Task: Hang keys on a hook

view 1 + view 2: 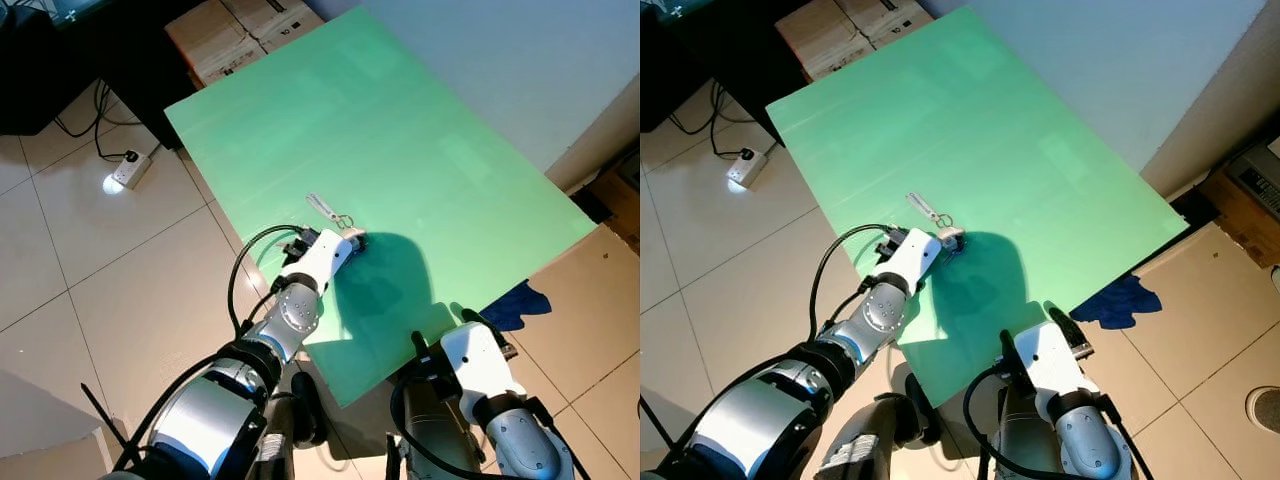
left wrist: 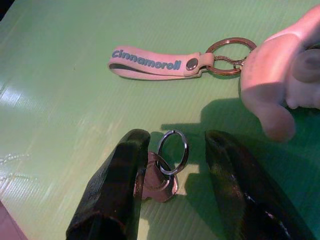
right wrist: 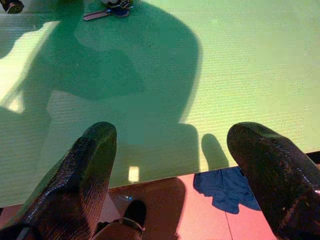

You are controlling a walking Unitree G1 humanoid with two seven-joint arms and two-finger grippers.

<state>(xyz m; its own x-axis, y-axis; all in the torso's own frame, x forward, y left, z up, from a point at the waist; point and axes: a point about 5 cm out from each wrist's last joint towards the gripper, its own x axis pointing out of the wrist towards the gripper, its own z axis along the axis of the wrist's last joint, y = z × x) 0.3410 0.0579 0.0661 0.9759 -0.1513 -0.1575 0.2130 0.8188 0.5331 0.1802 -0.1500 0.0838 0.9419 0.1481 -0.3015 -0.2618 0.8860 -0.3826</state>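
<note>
- My left tool [image 2: 170,190] rests low on the green desk [image 1: 420,150], centre of the head view, fingers spread.
- The key [image 2: 159,181] and its small ring [image 2: 173,151] lie between them, the key touching one finger.
- The strap keychain [image 2: 150,62] lies just beyond.
- My right tool [image 3: 170,175] hangs spread at the desk's lower edge, above a blue cloth [image 1: 520,303].

The left gripper [image 2: 172,187] sits low on the green board [image 1: 420,150], fingers spread, with a key ring [image 2: 173,152] and key [image 2: 159,182] lying in the gap between them. Just ahead, a pale figure charm [image 2: 280,75] and a strap [image 2: 150,62] block the straight path. Beyond those the board lies bare. The right gripper [image 3: 170,170] hangs open over the board's near edge, nothing near its fingers.
</note>
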